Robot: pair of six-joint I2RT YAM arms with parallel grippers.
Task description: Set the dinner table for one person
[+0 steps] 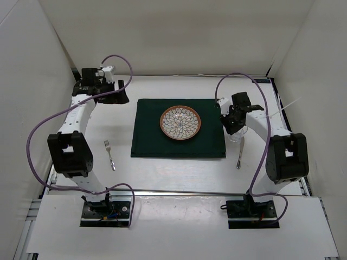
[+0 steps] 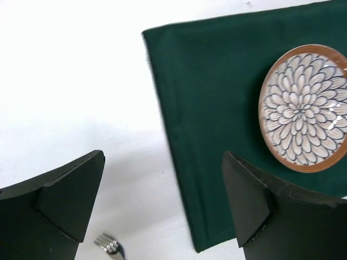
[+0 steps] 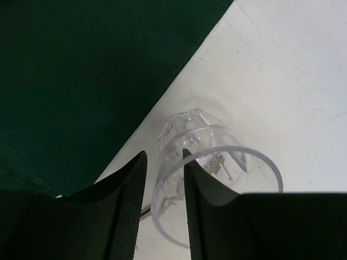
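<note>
The white dinner table [image 1: 179, 173] carries a dark green mat [image 1: 152, 130] with a flower-patterned plate [image 1: 180, 122] on it. A fork [image 1: 110, 155] lies left of the mat, and a slim metal utensil [image 1: 239, 154] lies right of it. My right gripper [image 1: 234, 125] is over a clear glass [image 1: 237, 136] that stands by the mat's right edge. In the right wrist view my gripper [image 3: 164, 157] straddles the wall of the glass [image 3: 200, 135], one finger inside and one outside, with a narrow gap showing. My left gripper [image 1: 123, 91] is open and empty at the back left.
In the left wrist view the open gripper [image 2: 162, 184] looks down on the mat's left edge [image 2: 211, 97], the plate [image 2: 304, 108] and the fork's tines [image 2: 108, 245]. The utensil lies close under the glass. White walls enclose the table.
</note>
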